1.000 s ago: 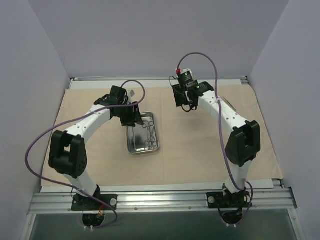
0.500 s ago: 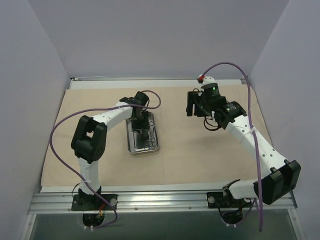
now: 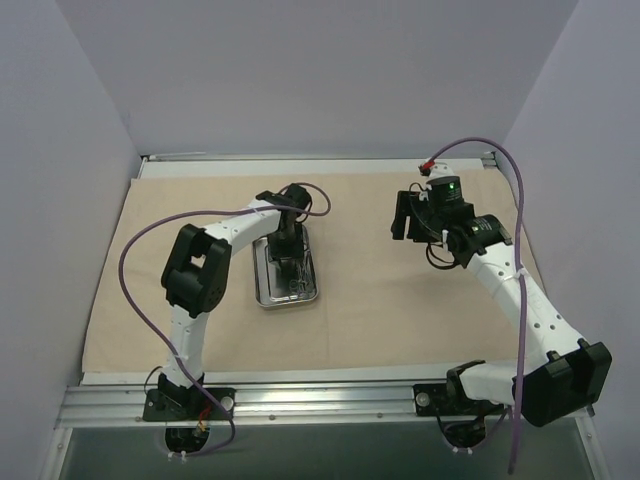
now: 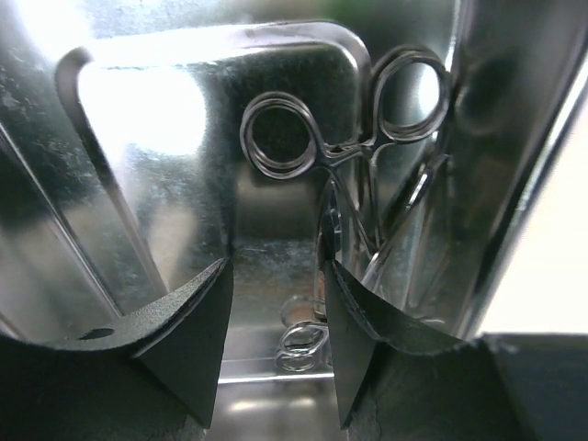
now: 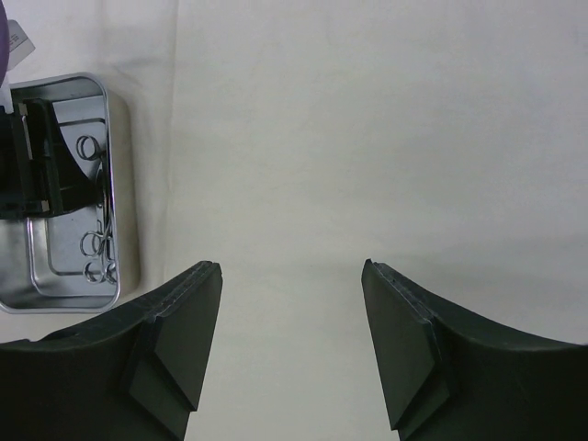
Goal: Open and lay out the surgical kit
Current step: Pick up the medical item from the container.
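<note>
Surgical kit seen from above, opened on a table: beige cloth wrap (image 3: 400, 310) spread flat across the surface. Left of centre on the cloth, a small shiny steel tray (image 3: 262, 292), with thin ring-handled instruments (image 3: 298, 282) lying inside along its right side. Reaching down into the tray's far end, the left gripper (image 3: 287, 248), fingers partly apart, tray floor and a small ring handle showing between them in the wrist view, nothing clamped. One instrument's shanks just beside a fingertip; contact impossible to tell. Well to the right, the right gripper (image 3: 404, 217) hovering above bare cloth, fingers spread wide, holding nothing, well apart from the tray.
</note>
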{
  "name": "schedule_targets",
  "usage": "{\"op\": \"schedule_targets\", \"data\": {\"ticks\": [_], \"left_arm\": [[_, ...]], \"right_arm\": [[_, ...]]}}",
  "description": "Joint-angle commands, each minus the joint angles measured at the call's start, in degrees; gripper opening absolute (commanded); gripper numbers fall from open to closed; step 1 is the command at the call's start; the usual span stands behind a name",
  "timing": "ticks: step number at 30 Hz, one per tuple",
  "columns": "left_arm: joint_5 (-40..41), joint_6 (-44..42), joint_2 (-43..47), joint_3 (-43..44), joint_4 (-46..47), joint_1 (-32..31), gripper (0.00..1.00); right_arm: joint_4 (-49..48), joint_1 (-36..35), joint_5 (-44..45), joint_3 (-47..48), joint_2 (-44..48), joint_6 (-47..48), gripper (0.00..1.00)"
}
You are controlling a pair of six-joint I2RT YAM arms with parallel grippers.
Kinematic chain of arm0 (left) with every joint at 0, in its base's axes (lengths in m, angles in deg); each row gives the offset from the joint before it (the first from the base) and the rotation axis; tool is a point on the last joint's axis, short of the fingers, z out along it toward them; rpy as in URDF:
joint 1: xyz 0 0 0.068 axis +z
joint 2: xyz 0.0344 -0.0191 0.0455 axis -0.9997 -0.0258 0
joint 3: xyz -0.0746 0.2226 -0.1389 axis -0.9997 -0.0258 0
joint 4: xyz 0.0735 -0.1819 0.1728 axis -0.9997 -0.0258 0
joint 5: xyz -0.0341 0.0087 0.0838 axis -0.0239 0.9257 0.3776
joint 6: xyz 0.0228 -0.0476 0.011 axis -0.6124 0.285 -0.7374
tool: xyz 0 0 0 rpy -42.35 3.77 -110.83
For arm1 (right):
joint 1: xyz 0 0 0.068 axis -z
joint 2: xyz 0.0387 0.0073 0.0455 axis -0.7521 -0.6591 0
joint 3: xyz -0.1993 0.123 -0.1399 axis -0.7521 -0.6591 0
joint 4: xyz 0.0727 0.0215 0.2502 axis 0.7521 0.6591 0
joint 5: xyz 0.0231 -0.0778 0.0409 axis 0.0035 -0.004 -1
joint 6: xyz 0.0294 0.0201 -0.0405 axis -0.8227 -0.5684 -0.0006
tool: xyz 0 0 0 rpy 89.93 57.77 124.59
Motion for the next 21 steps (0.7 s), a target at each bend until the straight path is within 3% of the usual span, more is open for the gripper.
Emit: {"op": "schedule_targets", "data": {"ticks": [1, 21], "left_arm": [[2.15, 1.63, -1.05, 2.46, -2.48, -1.12, 0.53], [5.40, 2.25, 1.68, 4.40, -5.03, -1.39, 0.49]], "right_arm": [[0.10, 1.84, -1.34, -0.49, 2.18, 1.28, 0.64], [0.27, 1.93, -2.04, 0.65, 1.31, 1.81, 0.64]]}}
